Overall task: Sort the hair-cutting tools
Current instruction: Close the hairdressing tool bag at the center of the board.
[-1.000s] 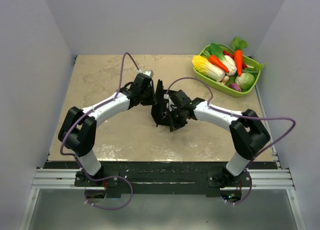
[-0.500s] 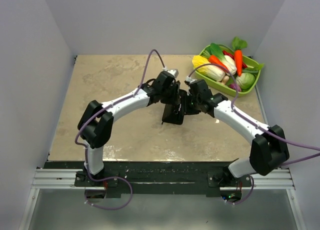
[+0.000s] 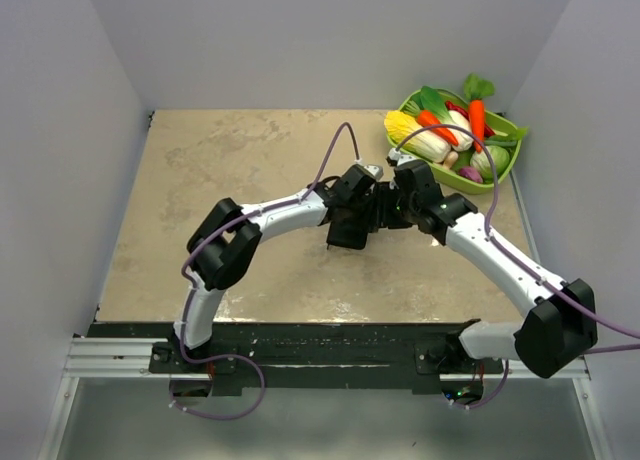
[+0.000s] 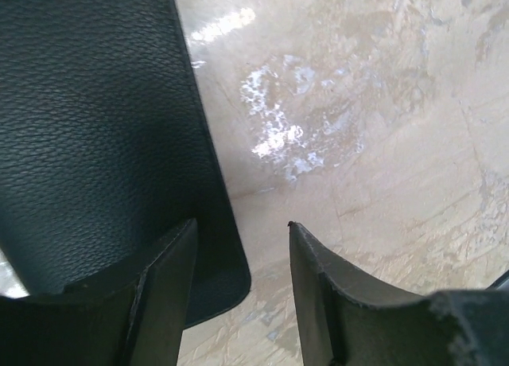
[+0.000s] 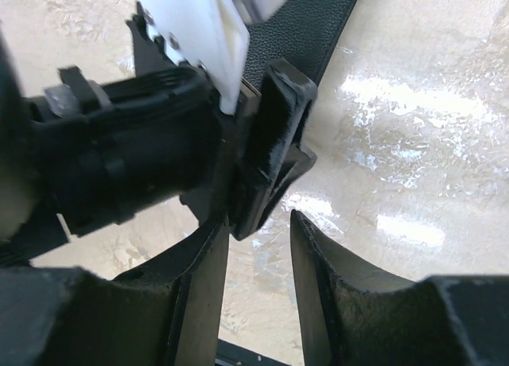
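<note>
Since both arms meet over the black case mid-table, you're prob working on the case itself, not on a tool yet.

L gripper: fingers spread, nothing between them but the case's edge and bare table. One finger sits over the case's rounded corner and the other over the tabletop, so the case edge runs through the gap.

R gripper: also spread, nothing pinched. Its cam looks straight at the L gripper's body w/ the case beyond, so the two are v. close. Watch for a bump.

The case lies flat, grained cover up, and looks closed. No combs or scissors show in any view. My guess is they're inside, which would explain both grippers being at the case: one to pin it, one to fold the flap shut. Going by the layout, the case has already been folded shut.

Green tray of toy veg sits at the far right corner, near the R gripper's wrist, so keep that arm off it.

Next move, imo: get the jaws clear of the cover edge w/o sliding the case.
</note>
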Available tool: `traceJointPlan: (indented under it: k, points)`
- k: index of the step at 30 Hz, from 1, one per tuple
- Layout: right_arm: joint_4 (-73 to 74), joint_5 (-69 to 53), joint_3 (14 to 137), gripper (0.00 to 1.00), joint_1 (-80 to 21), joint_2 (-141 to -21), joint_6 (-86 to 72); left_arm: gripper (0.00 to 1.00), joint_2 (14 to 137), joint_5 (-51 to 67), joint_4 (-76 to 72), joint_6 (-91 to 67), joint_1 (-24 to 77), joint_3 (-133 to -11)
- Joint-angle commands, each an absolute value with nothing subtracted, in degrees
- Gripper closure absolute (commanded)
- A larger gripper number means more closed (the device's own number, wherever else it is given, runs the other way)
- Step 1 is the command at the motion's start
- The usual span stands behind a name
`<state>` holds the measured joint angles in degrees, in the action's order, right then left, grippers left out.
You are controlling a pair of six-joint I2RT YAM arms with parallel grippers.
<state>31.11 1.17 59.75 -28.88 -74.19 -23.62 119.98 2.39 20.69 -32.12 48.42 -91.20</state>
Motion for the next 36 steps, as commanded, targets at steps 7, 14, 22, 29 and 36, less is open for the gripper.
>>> traceJointPlan:
  k: [7, 14, 22, 29, 36]
  points:
    - [25.1, 8.4, 58.5, 0.56, -28.7, -71.3, -27.0, 0.45, 115.8, 4.7, 18.4, -30.2, 49.2, -91.8]
    - [12.6, 9.9, 54.8, 0.54, -26.0, -75.3, -33.0, 0.45, 108.1, 3.6, 23.1, -28.7, 49.0, -88.7]
    - [5.9, 7.8, 57.1, 0.54, -25.1, -85.7, -34.5, 0.44, 99.4, 0.4, 24.9, -28.3, 46.6, -81.0]
    - [4.7, 9.9, 59.6, 0.59, -25.0, -92.4, -33.1, 0.44, 94.7, 0.2, 24.9, -28.3, 42.4, -76.0]
    - [12.1, 14.3, 63.7, 0.51, -25.0, -88.3, -28.4, 0.44, 94.9, 1.1, 25.7, -26.7, 36.6, -75.0]
